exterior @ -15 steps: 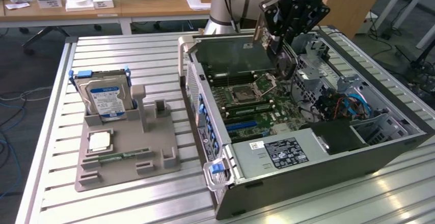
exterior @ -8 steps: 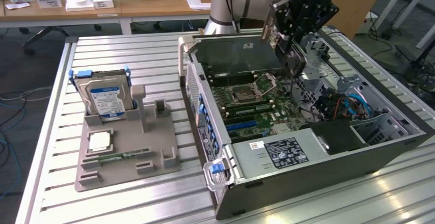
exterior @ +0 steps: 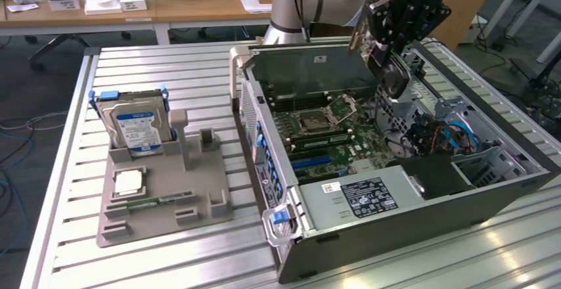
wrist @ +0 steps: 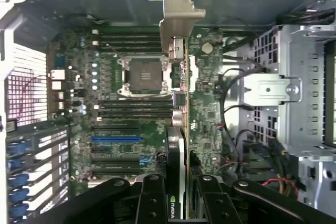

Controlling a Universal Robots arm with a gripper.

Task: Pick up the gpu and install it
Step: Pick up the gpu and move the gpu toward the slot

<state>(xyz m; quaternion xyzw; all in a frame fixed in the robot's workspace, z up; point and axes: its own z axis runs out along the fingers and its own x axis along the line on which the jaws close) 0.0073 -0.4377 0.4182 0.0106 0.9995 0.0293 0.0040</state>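
Observation:
My gripper (exterior: 385, 51) hangs over the open computer case (exterior: 491, 190), shut on the gpu (exterior: 385, 66). The card points edge-down above the motherboard (exterior: 329, 134). In the wrist view the gpu (wrist: 180, 108) runs away from my black fingers (wrist: 152, 203), with its silver end bracket (wrist: 178, 17) at the far end and its black cooler between the fingers. Below it lie the motherboard (wrist: 126, 124) with the CPU socket (wrist: 144, 74) and a blue expansion slot (wrist: 116, 139). The card is still clear of the board.
A grey fixture tray (exterior: 162, 200) at the exterior view's left holds a hard drive (exterior: 136, 128) upright and a memory stick (exterior: 157, 201) lying flat. Drive cages and cables (exterior: 438, 134) fill the case's right side. Desks with clutter stand behind the slatted table (exterior: 149, 72).

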